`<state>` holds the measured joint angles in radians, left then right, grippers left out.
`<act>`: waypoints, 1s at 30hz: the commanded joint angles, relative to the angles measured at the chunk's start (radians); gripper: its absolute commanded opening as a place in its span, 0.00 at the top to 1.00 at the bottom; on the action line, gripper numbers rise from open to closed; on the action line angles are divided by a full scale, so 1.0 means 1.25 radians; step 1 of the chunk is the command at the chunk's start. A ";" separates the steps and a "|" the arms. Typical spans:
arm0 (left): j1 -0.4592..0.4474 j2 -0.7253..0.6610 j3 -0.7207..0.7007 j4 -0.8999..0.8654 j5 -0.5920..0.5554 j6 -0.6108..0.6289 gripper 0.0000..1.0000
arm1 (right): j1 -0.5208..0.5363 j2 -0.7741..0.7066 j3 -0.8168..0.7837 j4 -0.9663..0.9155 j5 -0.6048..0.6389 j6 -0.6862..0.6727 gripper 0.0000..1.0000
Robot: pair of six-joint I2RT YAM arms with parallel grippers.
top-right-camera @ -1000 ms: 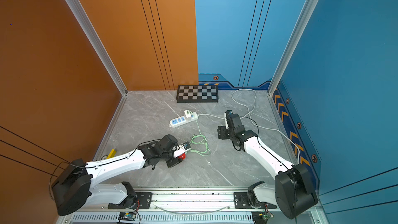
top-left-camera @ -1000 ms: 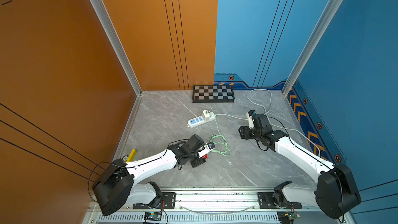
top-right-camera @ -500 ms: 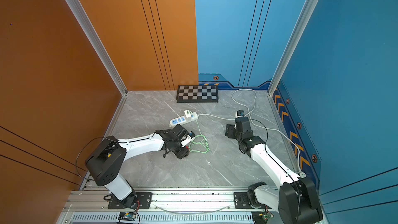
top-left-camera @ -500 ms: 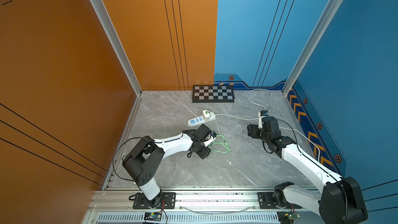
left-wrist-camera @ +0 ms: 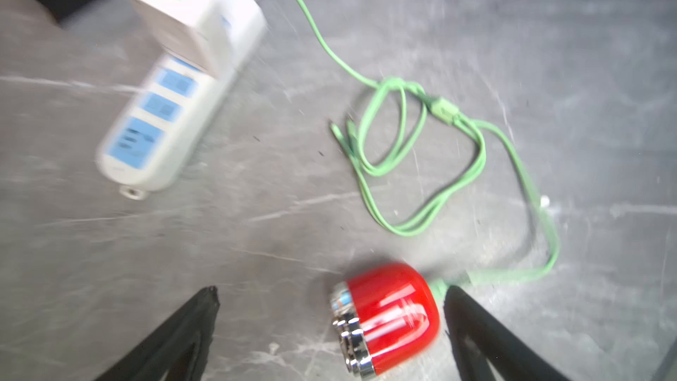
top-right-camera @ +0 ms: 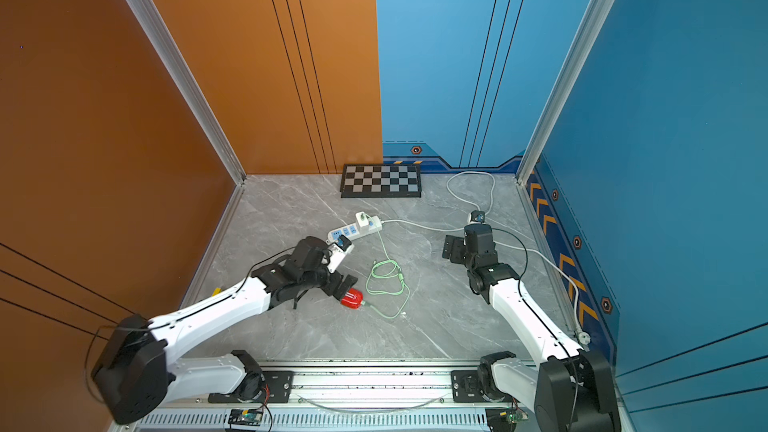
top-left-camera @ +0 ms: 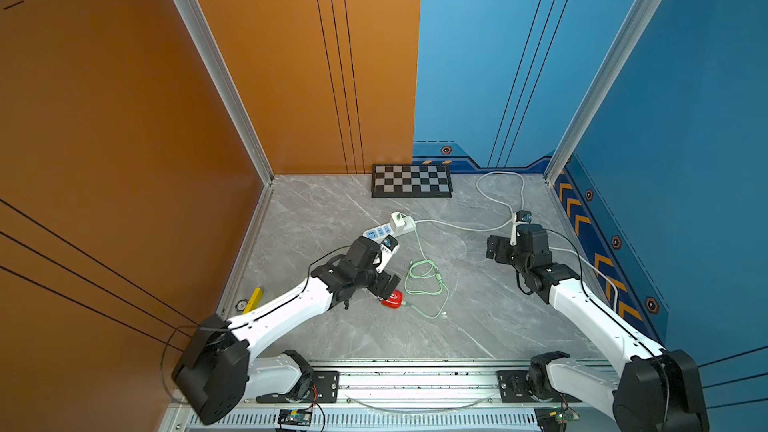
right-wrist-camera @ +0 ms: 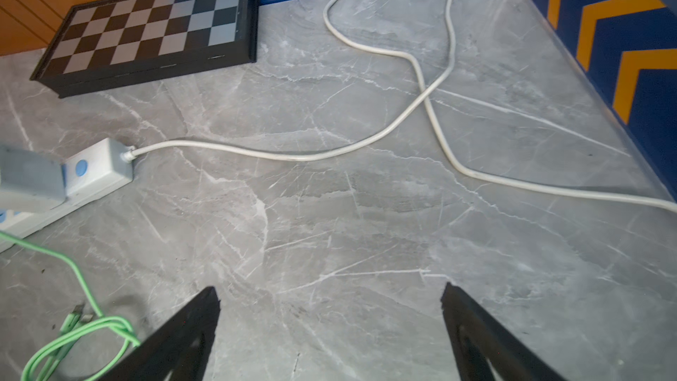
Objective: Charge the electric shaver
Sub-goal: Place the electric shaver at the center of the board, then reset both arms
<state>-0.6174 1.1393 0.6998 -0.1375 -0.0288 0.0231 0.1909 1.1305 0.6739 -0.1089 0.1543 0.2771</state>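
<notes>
The electric shaver [top-left-camera: 392,299] [top-right-camera: 351,299] is a glossy red capsule with silver heads, lying on its side on the grey table. A green cable [top-left-camera: 424,280] [left-wrist-camera: 439,163] is plugged into its rounded end. The cable coils and runs to a white charger block [top-left-camera: 398,220] [left-wrist-camera: 176,12] on the white-and-blue power strip [top-left-camera: 384,229] [left-wrist-camera: 157,115]. My left gripper [top-left-camera: 386,284] [left-wrist-camera: 331,291] stands open around the shaver [left-wrist-camera: 388,315], which lies close to one finger. My right gripper [top-left-camera: 496,248] [right-wrist-camera: 329,289] is open over bare table to the right, holding nothing.
A chessboard [top-left-camera: 411,179] [right-wrist-camera: 146,27] lies against the back wall. The strip's white mains cord [top-left-camera: 498,201] [right-wrist-camera: 421,104] loops across the back right of the table. A yellow object [top-left-camera: 253,299] lies by the left wall. Orange and blue walls enclose three sides.
My left jaws have opened wide and the shaver now lies free on the table between them. My right gripper has moved right, away from the cable, and its jaws have widened.
</notes>
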 commanded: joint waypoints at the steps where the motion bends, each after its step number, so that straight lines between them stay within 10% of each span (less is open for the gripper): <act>1: 0.070 -0.132 -0.125 0.219 -0.198 -0.041 0.02 | -0.014 0.010 -0.052 0.142 0.133 -0.038 0.03; 8: 0.249 -0.242 -0.334 0.489 -0.498 -0.036 0.02 | -0.043 0.132 -0.176 0.478 0.209 -0.109 0.02; 23: 0.480 0.366 -0.347 1.073 -0.200 -0.055 0.02 | -0.077 0.335 -0.290 0.916 0.170 -0.173 0.00; 30: 0.443 0.341 -0.286 0.913 -0.234 -0.031 0.02 | -0.090 0.335 -0.263 0.864 0.163 -0.157 0.00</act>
<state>-0.0475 1.5635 0.3218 0.9855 -0.3134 -0.0299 0.0845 1.5486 0.3305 0.9375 0.3626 0.0814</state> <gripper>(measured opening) 0.979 0.996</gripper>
